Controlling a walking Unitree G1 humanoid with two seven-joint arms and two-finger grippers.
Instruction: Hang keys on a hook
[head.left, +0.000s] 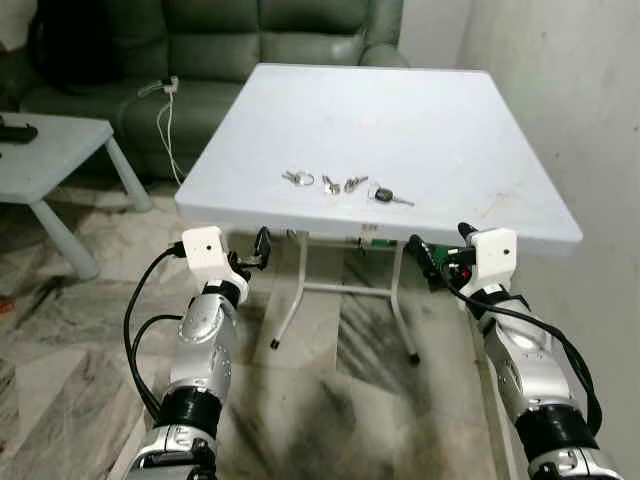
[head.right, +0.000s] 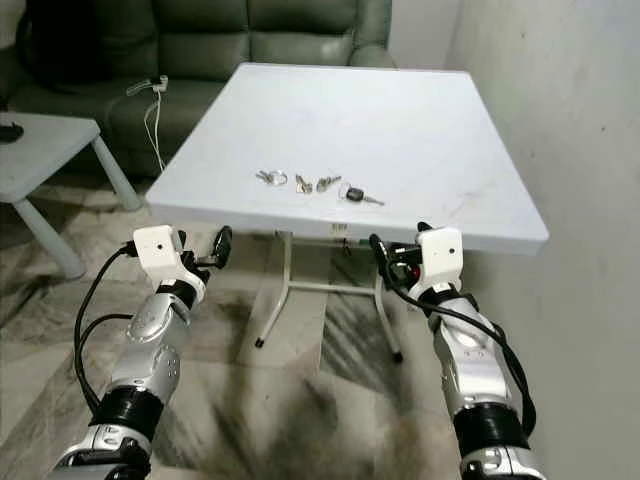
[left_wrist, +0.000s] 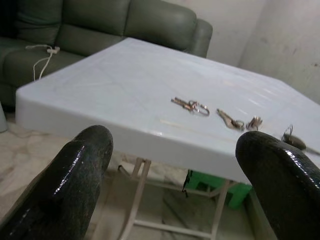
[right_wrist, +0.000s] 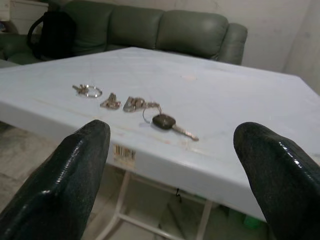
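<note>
Nearest, the left claw (head.left: 262, 247) and the right claw (head.left: 432, 252) are held just short of the front edge of the white tabletop (head.left: 420, 120), each with its fingers spread wide and nothing gripped. On the tabletop near that edge, keys are laid in a row: a ringed bunch (head.left: 298, 179), two small keys (head.left: 341, 185), and a black-headed key (head.left: 389, 196) on a ring. Beyond, a green sofa (head.left: 210, 40) is seen, with a white cable (head.left: 165, 110) draped over its seat.
</note>
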